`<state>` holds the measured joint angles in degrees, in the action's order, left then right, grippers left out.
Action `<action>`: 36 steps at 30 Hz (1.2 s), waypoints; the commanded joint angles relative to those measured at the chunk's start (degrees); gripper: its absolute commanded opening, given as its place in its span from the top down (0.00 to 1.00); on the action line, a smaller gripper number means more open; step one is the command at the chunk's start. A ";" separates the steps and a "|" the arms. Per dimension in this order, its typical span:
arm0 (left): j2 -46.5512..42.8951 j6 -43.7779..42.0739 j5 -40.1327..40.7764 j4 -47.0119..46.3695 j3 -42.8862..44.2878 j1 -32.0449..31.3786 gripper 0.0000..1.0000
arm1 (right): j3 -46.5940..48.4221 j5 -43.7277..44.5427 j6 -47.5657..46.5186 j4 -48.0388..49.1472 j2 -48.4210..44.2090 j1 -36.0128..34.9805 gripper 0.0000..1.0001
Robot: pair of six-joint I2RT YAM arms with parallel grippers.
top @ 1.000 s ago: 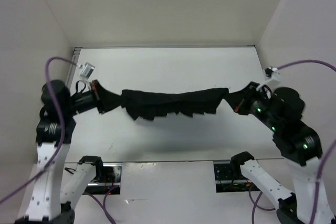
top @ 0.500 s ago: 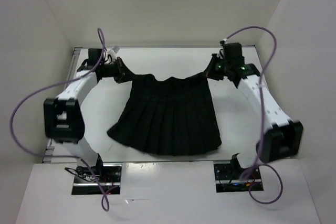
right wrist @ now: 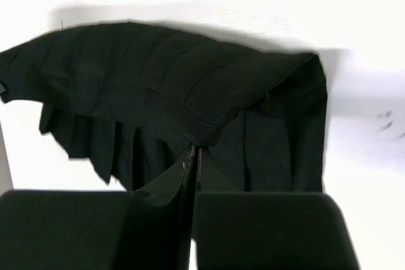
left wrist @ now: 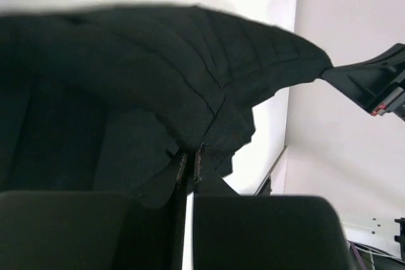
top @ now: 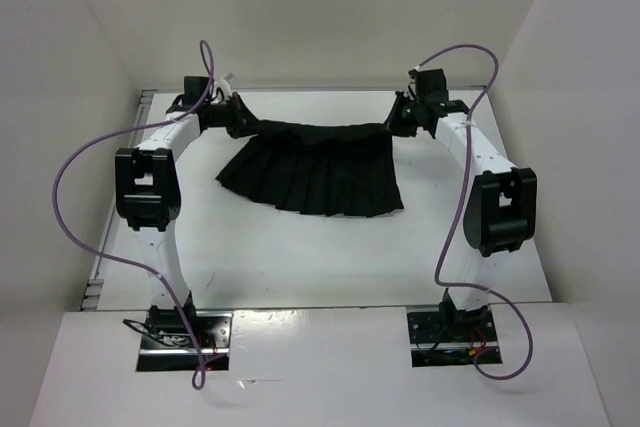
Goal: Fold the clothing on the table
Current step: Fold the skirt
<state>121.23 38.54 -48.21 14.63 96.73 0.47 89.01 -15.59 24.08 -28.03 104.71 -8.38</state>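
Observation:
The clothing (top: 315, 167) is a black pleated garment hanging over the far half of the white table (top: 300, 257), its waistband stretched taut between both arms. My left gripper (top: 243, 119) is shut on the garment's left top corner, and my right gripper (top: 392, 123) is shut on the right top corner. The pleated hem trails down onto the tabletop in front. In the left wrist view the clothing (left wrist: 158, 86) bunches into the pinched jaws of the left gripper (left wrist: 190, 159). Seen from the right wrist, the clothing (right wrist: 177, 86) is clamped by its ribbed waistband in the right gripper (right wrist: 193, 155).
White walls enclose the table on the left, right and far sides. Purple cables (top: 70, 197) loop off both arms. The arm bases (top: 185, 332) sit at the near edge. The right arm's fingers (left wrist: 373, 83) show at the edge of the left wrist view.
Both arms have carried the held garment from over the table's middle to the far side. The skirt first spread flat, and now its hem has been drawn farther back.

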 commanded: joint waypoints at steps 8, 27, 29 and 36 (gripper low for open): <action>-17.15 -3.56 0.92 -3.12 -22.79 4.27 0.99 | -18.51 -2.08 -1.93 -3.25 -19.00 -2.08 1.00; -3.90 -2.33 -1.63 0.66 0.37 8.67 0.98 | 1.41 3.91 -5.44 -2.04 -8.39 -1.55 1.00; -3.03 -1.81 -2.85 3.11 6.50 8.67 0.98 | 5.01 2.77 -5.44 -1.42 -7.85 -1.55 1.00; -9.58 -5.84 -0.84 6.02 -0.70 10.43 0.98 | -6.34 0.30 -4.83 -3.26 -16.34 -7.86 1.00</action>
<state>116.95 35.77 -51.09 19.35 101.78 8.29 89.03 -15.86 20.21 -30.50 95.57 -13.63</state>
